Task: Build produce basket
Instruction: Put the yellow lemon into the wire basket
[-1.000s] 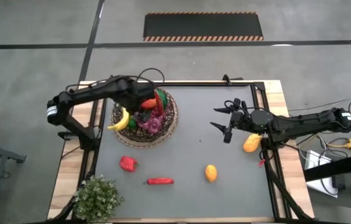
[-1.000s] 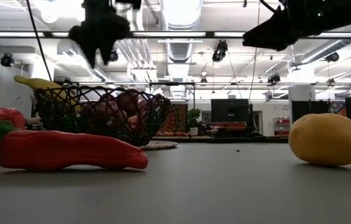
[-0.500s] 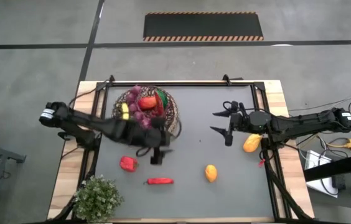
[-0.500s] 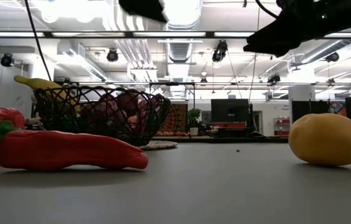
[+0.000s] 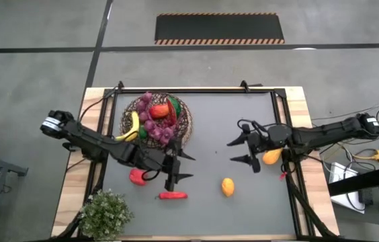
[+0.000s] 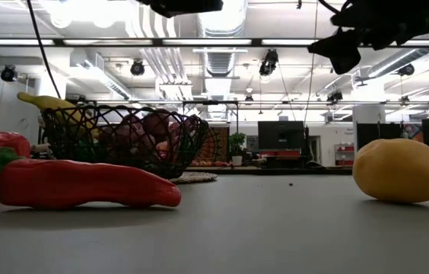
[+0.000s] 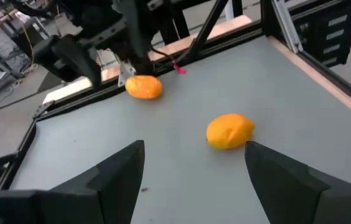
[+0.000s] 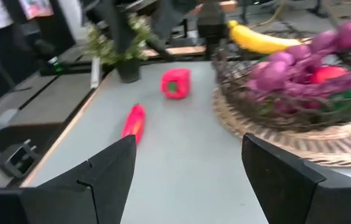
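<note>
The dark wicker basket (image 5: 156, 119) rests on its base at the far left of the table and holds a yellow banana (image 5: 133, 128), purple grapes (image 5: 154, 124) and red and green pieces. On the grey table lie a red pepper (image 5: 138, 177), a red chili (image 5: 173, 195), a yellow-orange fruit (image 5: 227, 186) and an orange fruit (image 5: 271, 156). My left gripper (image 5: 185, 167) is open above the table, near-right of the basket and above the chili. My right gripper (image 5: 238, 151) is open in the air beside the orange fruit, on its left.
A small green potted plant (image 5: 105, 214) stands at the near left corner. A dark metal frame (image 5: 280, 107) runs along the table's edges. Bare grey table lies between the two grippers. In the left wrist view the yellow-orange fruit (image 7: 229, 131) lies ahead, with the right arm (image 7: 126, 37) beyond it.
My left gripper has left the place above the basket, swung toward the near edge and to the right, and now hangs open over the table by the chili. My right gripper has shifted a little toward the near edge. The fruits on the table lie where they were.
</note>
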